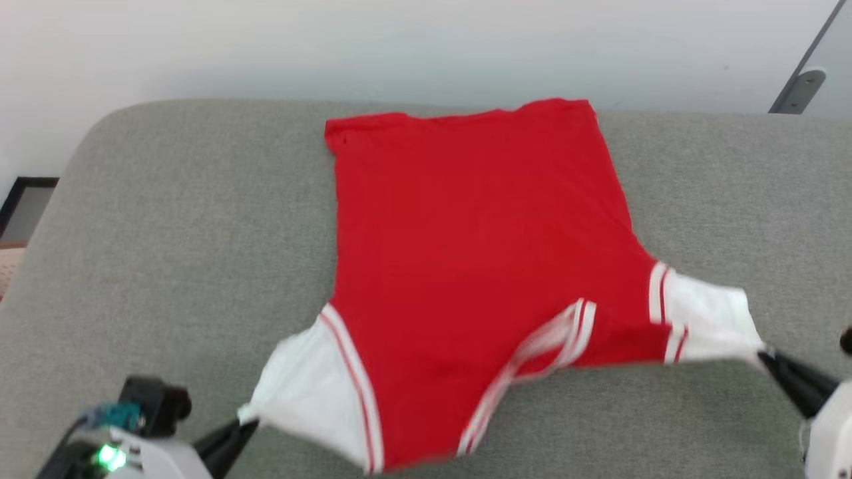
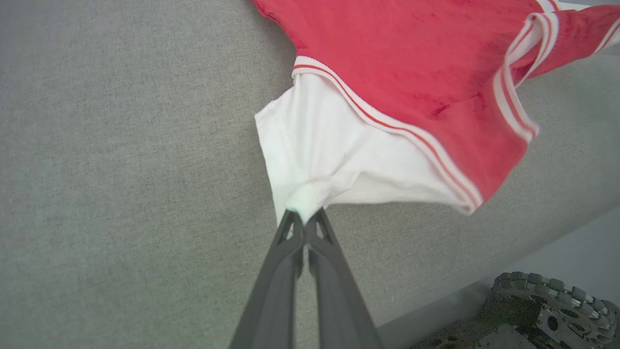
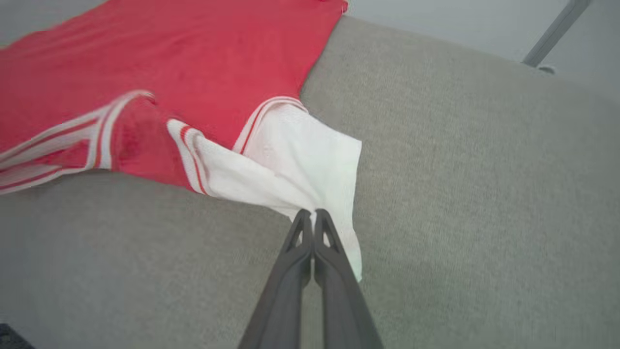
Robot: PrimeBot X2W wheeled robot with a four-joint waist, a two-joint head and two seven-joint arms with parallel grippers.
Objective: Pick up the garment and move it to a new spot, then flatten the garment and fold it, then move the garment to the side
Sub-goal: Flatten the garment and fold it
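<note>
Sleeve-ends of garment [image 1: 466, 253]: one clenched in left gripper [image 1: 245, 420], other in right gripper [image 1: 764, 354]. Red body spread mid grey cushion [image 1: 166, 233], collar toward near edge. Step, judged: flattening. Next: draw sleeves outward, lower, release.

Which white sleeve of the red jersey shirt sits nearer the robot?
The left white sleeve, pinched by the left gripper: it sits lower in the head view than the right sleeve held by the right gripper.
</note>
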